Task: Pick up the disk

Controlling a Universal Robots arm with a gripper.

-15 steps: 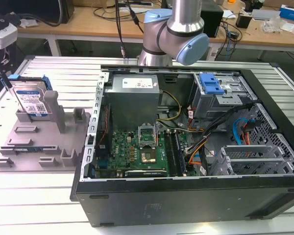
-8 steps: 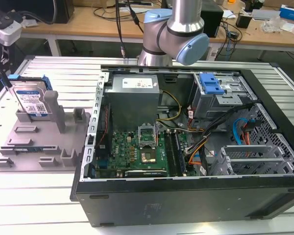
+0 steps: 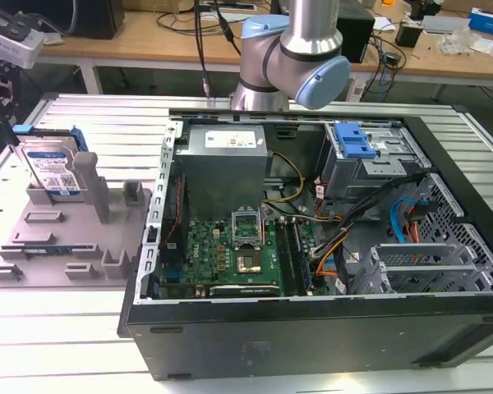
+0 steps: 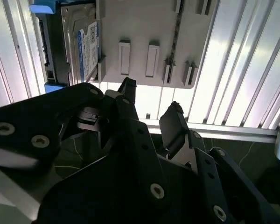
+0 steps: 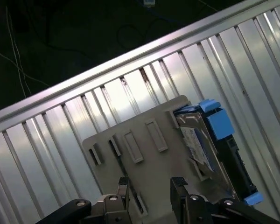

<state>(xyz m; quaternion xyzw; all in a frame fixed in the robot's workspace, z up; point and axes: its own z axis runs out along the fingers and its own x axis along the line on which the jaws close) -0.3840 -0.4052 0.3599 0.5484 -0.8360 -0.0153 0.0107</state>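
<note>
Disk: the disk (image 3: 53,168) stands on edge in the far corner of the grey tray (image 3: 33,246), by the surface's (image 3: 66,328) edge on the exterior view's left.
Gripper: the gripper (image 5: 150,184) is spread apart and empty, its 2 fingers hanging above the tray.
Bearing: in both wrist views the disk lies off to one side, not between the jaws.
Long axis: along the tray's side edge.

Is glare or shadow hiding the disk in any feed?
Exterior view: even light, disk plainly lit. Second wrist view: bright glare on the table slats past the dark end effector; disk dimmer but visible. First wrist view: slats shine, disk free of glare.
</note>
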